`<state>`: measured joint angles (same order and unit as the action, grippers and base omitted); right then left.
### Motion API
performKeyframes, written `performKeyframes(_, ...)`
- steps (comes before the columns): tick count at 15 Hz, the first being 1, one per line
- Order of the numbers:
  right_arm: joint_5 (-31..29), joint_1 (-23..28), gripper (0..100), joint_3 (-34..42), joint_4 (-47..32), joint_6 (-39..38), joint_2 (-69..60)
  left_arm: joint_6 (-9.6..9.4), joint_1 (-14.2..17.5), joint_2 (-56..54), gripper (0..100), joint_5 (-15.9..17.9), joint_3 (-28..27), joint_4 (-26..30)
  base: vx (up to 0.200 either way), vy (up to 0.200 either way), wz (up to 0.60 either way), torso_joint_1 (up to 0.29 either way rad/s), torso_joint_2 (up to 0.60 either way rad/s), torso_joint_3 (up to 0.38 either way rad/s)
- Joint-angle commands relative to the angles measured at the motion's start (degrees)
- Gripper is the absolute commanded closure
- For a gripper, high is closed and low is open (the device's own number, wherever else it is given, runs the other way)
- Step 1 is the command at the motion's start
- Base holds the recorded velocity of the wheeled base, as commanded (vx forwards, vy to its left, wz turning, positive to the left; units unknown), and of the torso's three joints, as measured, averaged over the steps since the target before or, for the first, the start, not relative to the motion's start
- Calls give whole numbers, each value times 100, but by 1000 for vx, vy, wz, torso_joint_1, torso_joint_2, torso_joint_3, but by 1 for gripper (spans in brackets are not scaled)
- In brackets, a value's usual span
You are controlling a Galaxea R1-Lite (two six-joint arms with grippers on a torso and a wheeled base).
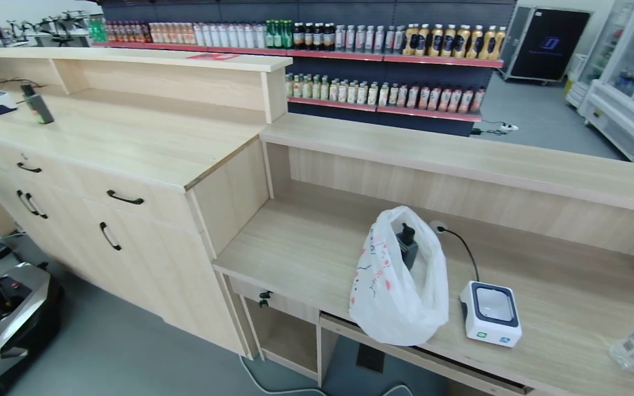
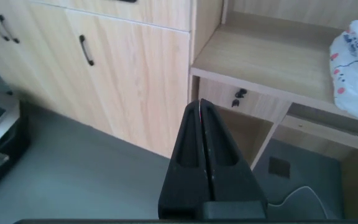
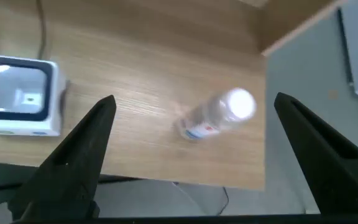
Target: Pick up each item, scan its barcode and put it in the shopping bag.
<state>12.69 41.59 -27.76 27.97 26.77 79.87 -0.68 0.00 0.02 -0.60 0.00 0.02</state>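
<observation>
Bottle (image 3: 219,115) sits beneath the right end effector (image 3: 196,101), spread wide; the left end effector (image 2: 202,104) is closed. A mid-body grip, barcode outward, should suit the scanner (image 3: 18,94).

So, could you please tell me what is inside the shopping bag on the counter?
A dark bottle stands in the shopping bag, its black top at the opening. The white plastic covers its base and anything lying deeper.
</observation>
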Motion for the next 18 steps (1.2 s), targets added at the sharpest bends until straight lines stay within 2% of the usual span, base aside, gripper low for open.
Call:
performKeyframes(1,14,200,0,-28,359,-111,90,-2,0,-2,100,-2,0,-2,0,0,-600,-2,-2,2)
performKeyframes(3,32,200,0,-37,833,-594,696,-2,0,-2,100,-2,0,-2,0,0,-300,4,-1,1)
performKeyframes(5,295,191,0,-19,1554,-638,1856,-2,0,-2,100,-2,0,-2,0,0,0,0,0,0)
performKeyframes(6,779,191,0,-10,2108,-576,2384,-2,0,-2,100,-2,0,-2,0,0,0,0,0,0)
performKeyframes(7,990,191,0,-10,2345,-506,2568,-2,0,-2,100,-2,0,-2,0,0,0,0,0,0)
performKeyframes(8,1631,209,0,-37,2855,-58,3034,-2,0,-2,100,-2,0,-2,0,0,0,0,0,0)
performKeyframes(9,1974,253,0,-54,3198,179,3289,-2,0,-2,100,-2,0,-2,0,0,0,0,0,0)
performKeyframes(11,2326,297,0,-54,3365,267,3553,-2,0,-2,100,-2,0,-2,0,0,0,0,0,0)
performKeyframes(15,2633,402,0,-37,3347,294,3746,-2,0,-2,100,-2,0,-2,0,0,0,0,0,0)
performKeyframes(18,2730,455,0,-89,3663,302,4063,-2,0,-2,100,-2,0,-2,0,0,0,0,0,0)
